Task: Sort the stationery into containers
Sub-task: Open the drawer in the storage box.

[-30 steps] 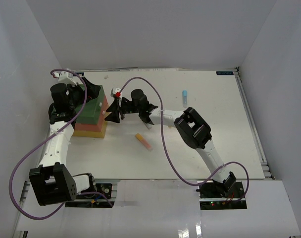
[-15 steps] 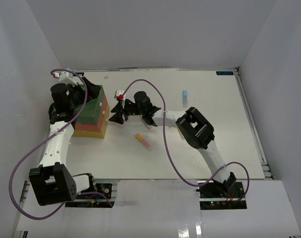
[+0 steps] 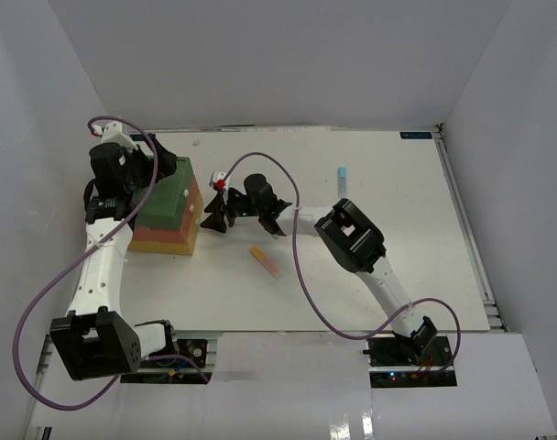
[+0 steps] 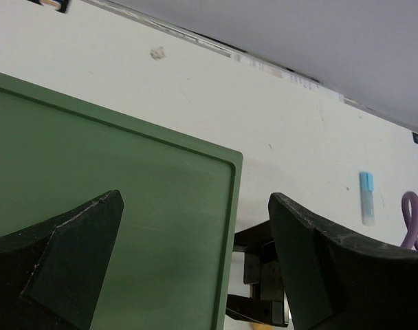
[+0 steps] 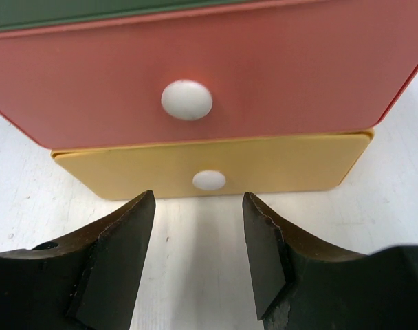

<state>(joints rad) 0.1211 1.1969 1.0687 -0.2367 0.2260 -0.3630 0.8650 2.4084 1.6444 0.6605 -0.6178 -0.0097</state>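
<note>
Leftward goes the right arm's elbow since a second ago, while the left arm has drawn its wrist a touch farther back and to the left. Now we see the right gripper (image 3: 214, 213) low over the table (image 3: 398, 257), just right of the drawer stack (image 3: 169, 209) and pointing straight at its fronts. Its fingers stand about half apart with nothing between them. Through the gap, the wrist camera shows us the red drawer (image 5: 284, 69) with its white knob (image 5: 186, 100), and below it the yellow drawer (image 5: 291, 161) with a smaller knob (image 5: 209, 180). A strip of bare table separates the fingertips from the yellow front, so we call it close but not touching.

Over on the left, the left gripper (image 4: 195, 203) hangs above the stack's green top (image 4: 126, 206), spread fully wide and carrying nothing.

Two pieces of stationery lie in plain view on the table. An orange-and-pink marker (image 3: 266, 261) rests near the middle, nearer to us than the right gripper. A light blue pen (image 3: 342, 173) lies toward the back, a little right of the middle, also caught by the left wrist camera (image 4: 366, 198).
</note>
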